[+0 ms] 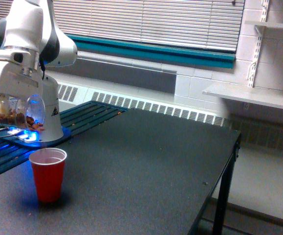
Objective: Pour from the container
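While tipped on its side, container (13, 113) w/ brown bits sits clamped in gripper (5, 105), approx 11 o'clock above red cup (48, 174). Pour step in hand; next needs mouth over cup, more tilt.

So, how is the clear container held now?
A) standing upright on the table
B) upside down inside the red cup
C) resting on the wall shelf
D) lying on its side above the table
D: the container lies sideways in the gripper, up and left of the red cup.
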`<action>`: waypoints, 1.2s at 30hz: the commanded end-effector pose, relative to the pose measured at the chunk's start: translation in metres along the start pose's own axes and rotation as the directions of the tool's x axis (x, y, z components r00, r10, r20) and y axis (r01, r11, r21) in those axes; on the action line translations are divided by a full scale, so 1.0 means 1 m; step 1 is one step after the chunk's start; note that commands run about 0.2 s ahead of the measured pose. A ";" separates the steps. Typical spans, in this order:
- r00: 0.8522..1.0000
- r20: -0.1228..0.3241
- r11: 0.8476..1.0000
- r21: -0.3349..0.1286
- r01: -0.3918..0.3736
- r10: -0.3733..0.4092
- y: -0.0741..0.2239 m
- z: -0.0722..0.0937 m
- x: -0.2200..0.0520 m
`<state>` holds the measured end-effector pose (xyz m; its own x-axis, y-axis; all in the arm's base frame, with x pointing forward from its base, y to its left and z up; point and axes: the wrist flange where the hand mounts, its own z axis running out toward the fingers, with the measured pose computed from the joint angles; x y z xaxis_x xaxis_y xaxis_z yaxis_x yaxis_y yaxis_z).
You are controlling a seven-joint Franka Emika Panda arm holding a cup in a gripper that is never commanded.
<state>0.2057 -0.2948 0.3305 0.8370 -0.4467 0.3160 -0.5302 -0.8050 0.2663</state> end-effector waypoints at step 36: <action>0.995 0.037 0.991 -0.096 0.093 -0.090 -0.004 0.004 0.005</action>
<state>0.2147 -0.2913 0.3260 0.8902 -0.3761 0.2571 -0.4502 -0.8129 0.3695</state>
